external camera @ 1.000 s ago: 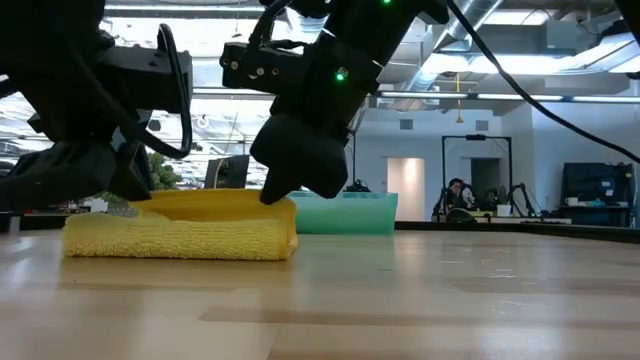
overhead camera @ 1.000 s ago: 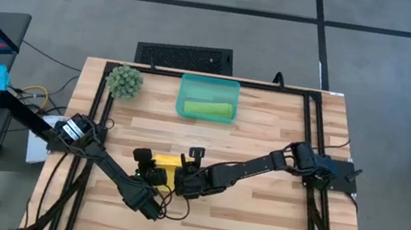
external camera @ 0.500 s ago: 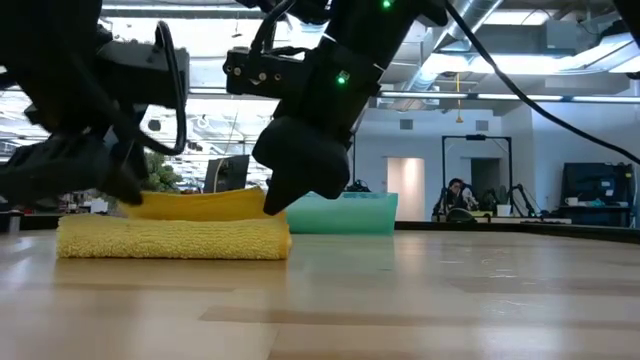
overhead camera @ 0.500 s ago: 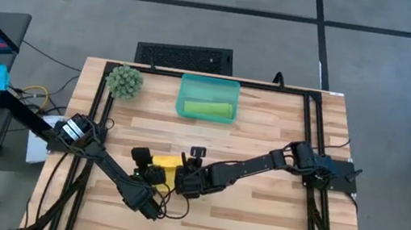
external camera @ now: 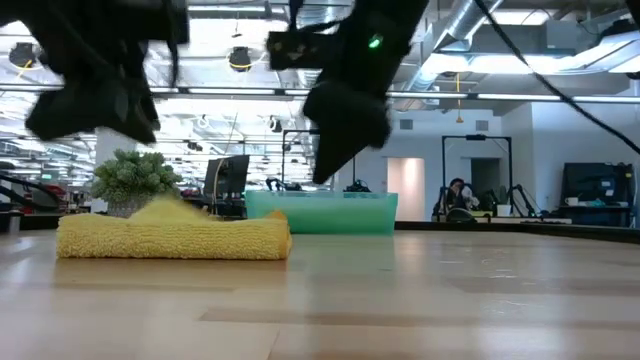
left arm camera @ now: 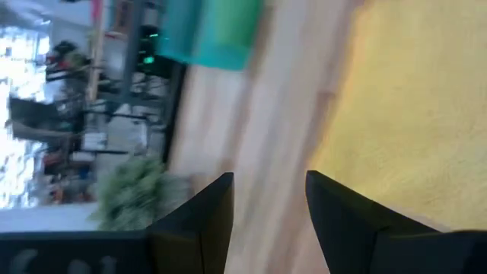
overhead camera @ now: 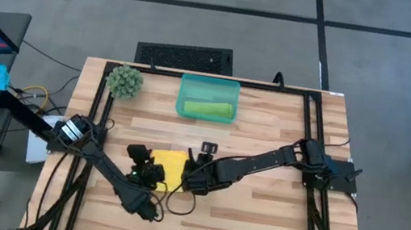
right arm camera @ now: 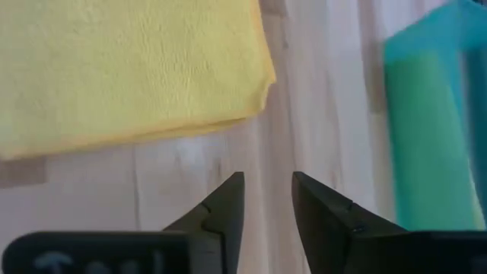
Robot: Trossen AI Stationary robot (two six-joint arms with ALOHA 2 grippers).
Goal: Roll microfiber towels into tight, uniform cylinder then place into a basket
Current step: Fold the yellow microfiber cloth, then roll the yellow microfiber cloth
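The yellow towel [overhead camera: 171,164] lies loosely folded on the table's middle, and in the low view it is a flat roll [external camera: 175,238] with a small hump on top. A lime green towel [overhead camera: 209,109] lies rolled inside the teal basket [overhead camera: 185,96] at the far edge. My left gripper [overhead camera: 149,172] hovers open above the yellow towel's left end [left arm camera: 411,114]. At the towel's right end [right arm camera: 129,68], my right gripper [overhead camera: 188,179] hovers open. In the low view both the left gripper [external camera: 145,130] and the right gripper [external camera: 325,172] hang clear of the cloth.
A round green spiky plant ball [overhead camera: 124,81] stands at the far left of the table. Black frame rails [overhead camera: 306,138] run along the left, right and far edges. Bare wood lies to the right and near side of the towel.
Both grippers have opened, let go of the yellow towel's raised upper fold and risen clear above it. The fold has dropped back onto the roll. The towel's lower part has stayed where it was on the table.
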